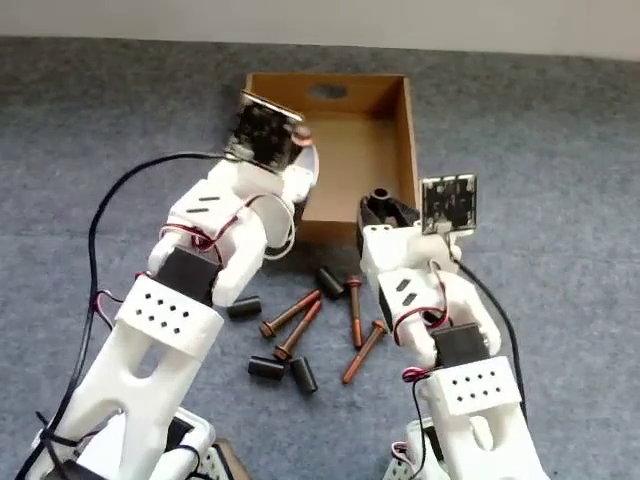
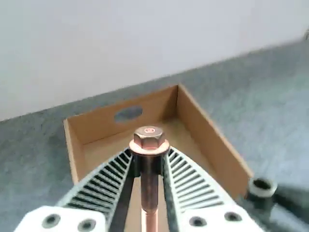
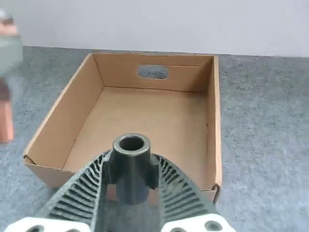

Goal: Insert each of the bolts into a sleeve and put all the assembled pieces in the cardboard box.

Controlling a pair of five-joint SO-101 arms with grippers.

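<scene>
One cardboard box (image 1: 410,140) sits open-topped, beyond both my grippers. Left gripper (image 2: 148,162) hangs over the box's left side, jaws pinching a copper bolt (image 2: 148,141) upright, hex head just above the tips, shank running down btwn them. Right gripper (image 3: 131,166) is just outside the box's near wall, jaws clamped on a black sleeve (image 3: 131,159) standing upright, bore up. Four loose bolts (image 1: 354,310) and four loose sleeves (image 1: 304,375) lie on the grey carpet (image 1: 560,150) btwn my arms. Held bolt's lower shank is cut off at the frame edge. Held sleeve's bottom shows btwn my fingers (image 3: 91,193). From above, left jaws are mostly behind the wrist camera (image 1: 265,130).
</scene>
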